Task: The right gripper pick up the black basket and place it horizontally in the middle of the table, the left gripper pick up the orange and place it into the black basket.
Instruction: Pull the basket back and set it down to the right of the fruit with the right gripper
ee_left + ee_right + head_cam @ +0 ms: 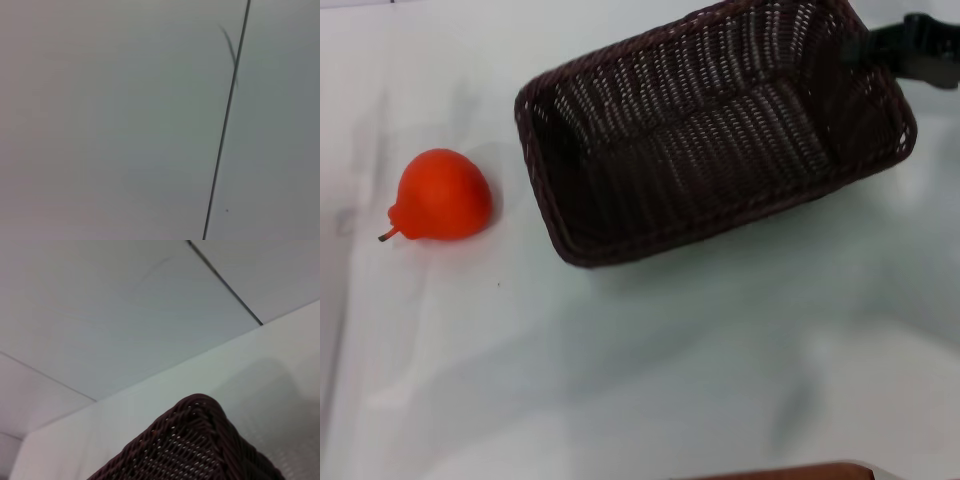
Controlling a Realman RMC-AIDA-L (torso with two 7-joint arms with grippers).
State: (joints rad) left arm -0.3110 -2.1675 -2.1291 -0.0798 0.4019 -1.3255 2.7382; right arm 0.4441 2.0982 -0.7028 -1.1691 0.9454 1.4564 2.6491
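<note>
Dark woven wicker fills the upper middle of my head view: the black basket (720, 135) sits on the white worktop (650, 370), turned at a slant, its open mouth facing up and nothing inside it. At its far right corner I see the right gripper (910, 45), a black shape meeting the braided rim; I cannot tell whether its fingers are closed on the rim or merely beside it. My right wrist view shows one rounded corner of the basket close up, with white surface beyond. The orange-red pear lies on the worktop well to the left of the basket, apart from it, its short stem pointing left. I do not see the left gripper; its wrist view shows only pale surface crossed by a thin dark line.
</note>
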